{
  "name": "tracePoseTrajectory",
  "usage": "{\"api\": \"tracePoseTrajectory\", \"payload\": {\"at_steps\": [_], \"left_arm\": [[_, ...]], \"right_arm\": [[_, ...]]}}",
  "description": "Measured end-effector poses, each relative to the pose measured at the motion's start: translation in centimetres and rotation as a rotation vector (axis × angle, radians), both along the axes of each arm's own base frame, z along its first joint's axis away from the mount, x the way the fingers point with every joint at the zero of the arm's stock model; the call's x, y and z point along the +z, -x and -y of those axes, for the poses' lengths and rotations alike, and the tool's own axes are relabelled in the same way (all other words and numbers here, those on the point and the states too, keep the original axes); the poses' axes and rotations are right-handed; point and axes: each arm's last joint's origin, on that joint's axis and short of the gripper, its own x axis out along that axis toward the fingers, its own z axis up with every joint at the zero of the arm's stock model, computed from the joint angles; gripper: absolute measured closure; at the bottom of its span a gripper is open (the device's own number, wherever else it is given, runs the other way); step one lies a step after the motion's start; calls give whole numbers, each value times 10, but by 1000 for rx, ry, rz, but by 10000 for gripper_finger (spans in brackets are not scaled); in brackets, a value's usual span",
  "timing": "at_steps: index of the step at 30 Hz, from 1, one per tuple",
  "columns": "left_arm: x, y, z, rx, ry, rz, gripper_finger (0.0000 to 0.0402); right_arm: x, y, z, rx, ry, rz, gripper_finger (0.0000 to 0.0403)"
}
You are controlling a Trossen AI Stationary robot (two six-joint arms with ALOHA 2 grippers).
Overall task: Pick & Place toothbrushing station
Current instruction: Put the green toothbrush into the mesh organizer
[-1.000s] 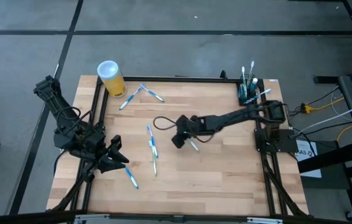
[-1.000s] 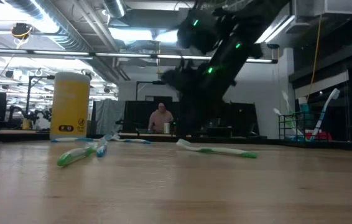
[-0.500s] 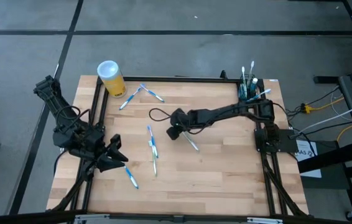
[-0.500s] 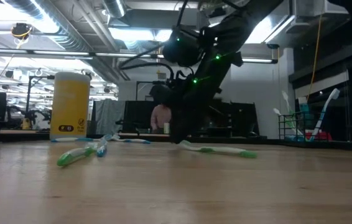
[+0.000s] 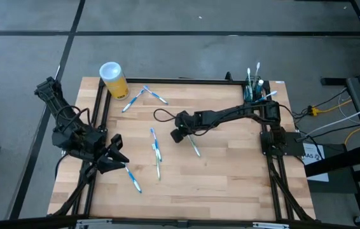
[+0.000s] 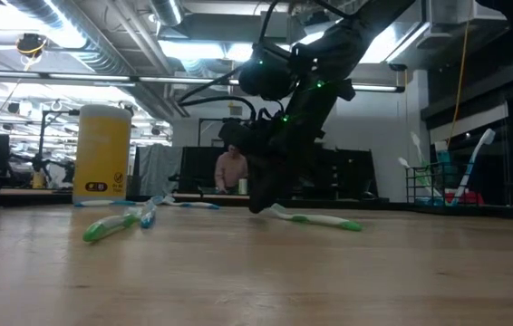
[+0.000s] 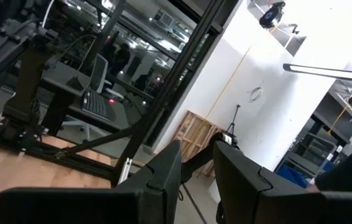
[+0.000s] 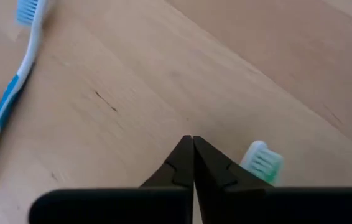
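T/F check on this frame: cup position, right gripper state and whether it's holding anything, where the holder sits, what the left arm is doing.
1. The yellow cup stands at the table's far left corner. True.
2. The right gripper is open around a toothbrush. False: its fingers are shut together, and the green-and-white toothbrush lies on the wood beside them, not held.
3. The black holder at the far right corner has toothbrushes standing in it. True.
4. The left gripper is lifting a blue toothbrush. False: it holds nothing, waiting near the table's left edge.
5. All toothbrushes are in the holder. False: several lie loose on the table.
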Motion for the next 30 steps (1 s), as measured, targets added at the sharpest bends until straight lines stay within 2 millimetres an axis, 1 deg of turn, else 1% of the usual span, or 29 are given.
{"api": "tracePoseTrajectory", "payload": {"at_steps": [4, 9, 12, 14, 16, 19, 24, 27, 30], "left_arm": [[0, 0, 0, -7, -1, 2, 311], [0, 0, 0, -11, -2, 3, 311], [0, 0, 1, -23, -11, 7, 311], [0, 0, 1, -22, -18, 10, 311], [0, 1, 1, -26, -32, 14, 311], [0, 2, 3, -33, -60, 23, 311], [0, 6, 6, -51, -87, 32, 311], [0, 8, 8, -69, -89, 33, 311], [0, 11, 10, -85, -89, 34, 311]], "right_arm": [[5, -2, 0, -20, -8, 23, 400], [37, -11, 0, -27, -19, 130, 392], [54, -13, 0, -50, -28, 141, 370], [64, -10, 1, -64, -8, 93, 351], [70, -6, 2, -69, 34, 21, 328], [69, 3, 7, -88, 51, -88, 287], [58, 9, 24, -134, 14, -175, 224], [55, 10, 33, -163, -9, -186, 202], [52, 9, 39, -204, -37, -181, 197]]}}
